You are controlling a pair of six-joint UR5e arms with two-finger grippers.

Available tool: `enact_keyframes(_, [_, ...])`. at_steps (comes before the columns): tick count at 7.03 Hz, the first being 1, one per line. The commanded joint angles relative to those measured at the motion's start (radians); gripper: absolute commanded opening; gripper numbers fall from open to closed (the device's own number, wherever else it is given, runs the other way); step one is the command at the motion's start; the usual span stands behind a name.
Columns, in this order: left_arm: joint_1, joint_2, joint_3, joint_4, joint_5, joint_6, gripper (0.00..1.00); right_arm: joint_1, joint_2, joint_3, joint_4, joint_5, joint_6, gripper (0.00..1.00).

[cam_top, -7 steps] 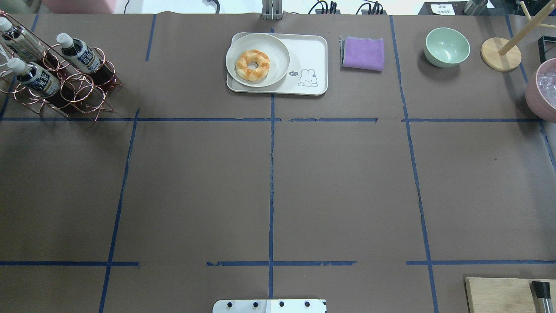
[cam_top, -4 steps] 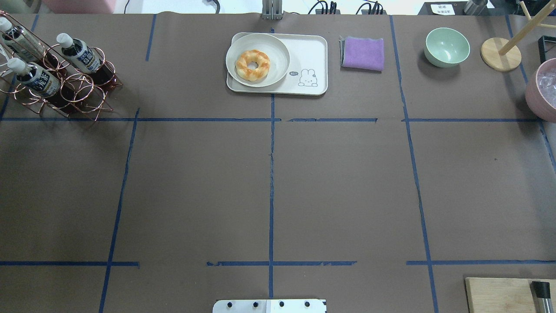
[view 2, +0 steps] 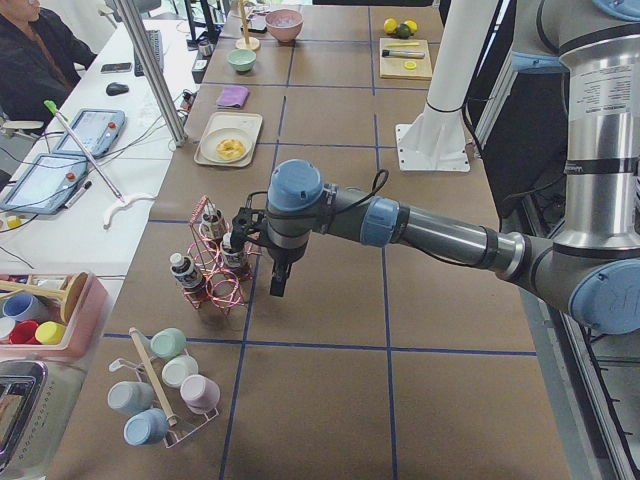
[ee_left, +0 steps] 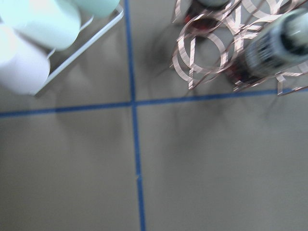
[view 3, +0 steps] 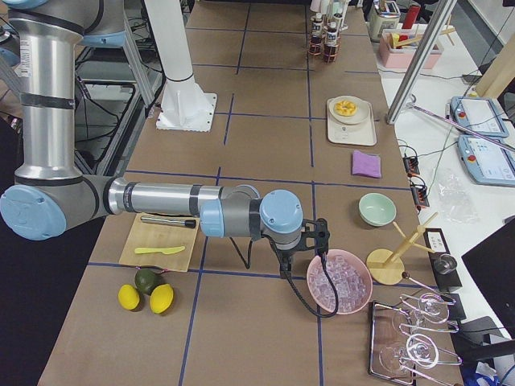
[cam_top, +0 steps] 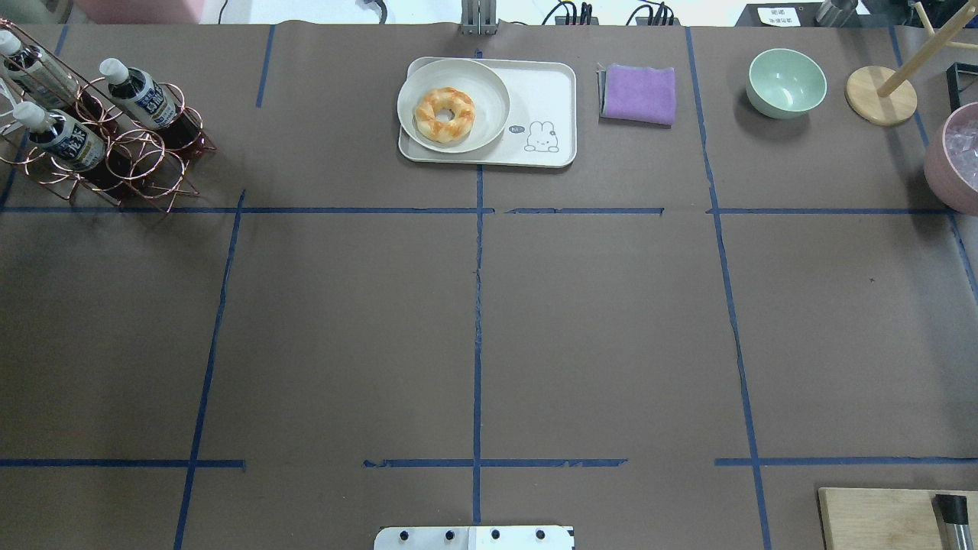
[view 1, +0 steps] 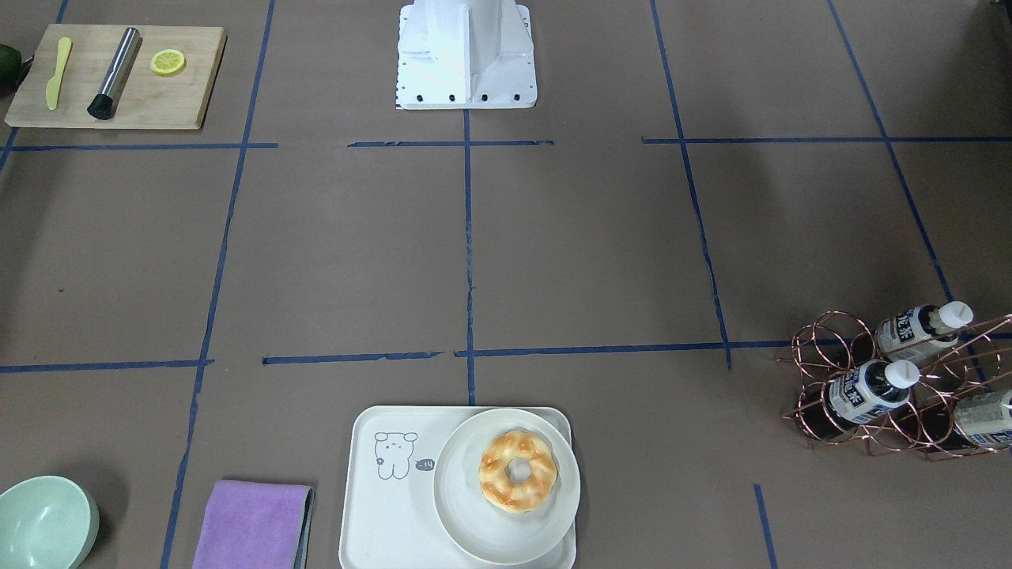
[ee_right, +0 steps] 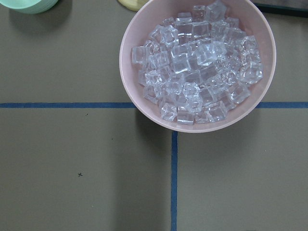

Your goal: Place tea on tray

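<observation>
Three tea bottles with white caps stand upright in a copper wire rack (cam_top: 145,164) at the far left: one tea bottle (cam_top: 141,95), a second (cam_top: 65,137) and a third (cam_top: 30,65). They also show in the front view (view 1: 866,391) and, blurred, in the left wrist view (ee_left: 279,48). The cream tray (cam_top: 546,99) at the far middle carries a round plate (cam_top: 489,84) with a doughnut (cam_top: 444,114). My left gripper (view 2: 278,285) hangs just beside the rack; it is open. My right gripper (view 3: 320,241) is over the pink ice bowl (ee_right: 197,62); it is open.
A purple cloth (cam_top: 639,93) and a green bowl (cam_top: 786,82) lie right of the tray. A wooden stand (cam_top: 880,94) and the ice bowl (cam_top: 951,156) are at the far right. A wooden board (view 1: 115,75) holds a knife and a lemon slice. Pastel cups (ee_left: 38,29) lie near the rack.
</observation>
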Motion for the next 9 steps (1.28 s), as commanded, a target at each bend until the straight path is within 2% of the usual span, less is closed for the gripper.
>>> enact_keyframes(1, [0.018,0.008,-0.04,-0.211,0.003,-0.223,1.0,0.0,-0.001,-0.004,-0.001,-0.001,-0.001,1.0])
enact_keyframes(2, [0.045,0.008,-0.04,-0.293,0.033,-0.288,1.0,0.0,-0.003,-0.004,0.001,-0.001,-0.001,1.0])
enact_keyframes(4, [0.134,0.009,-0.022,-0.5,0.182,-0.433,1.0,0.0,0.0,0.0,0.001,0.0,0.0,1.0])
enact_keyframes(6, [0.247,0.009,-0.013,-0.626,0.362,-0.546,1.0,0.0,0.0,0.005,0.001,0.005,0.002,1.0])
enact_keyframes(8, [0.265,0.009,0.054,-0.822,0.42,-0.581,1.0,-0.002,0.0,-0.018,0.001,-0.006,0.002,1.0])
enact_keyframes(9, [0.31,0.009,0.099,-0.928,0.493,-0.656,1.0,-0.002,0.0,-0.026,0.005,-0.006,0.0,1.0])
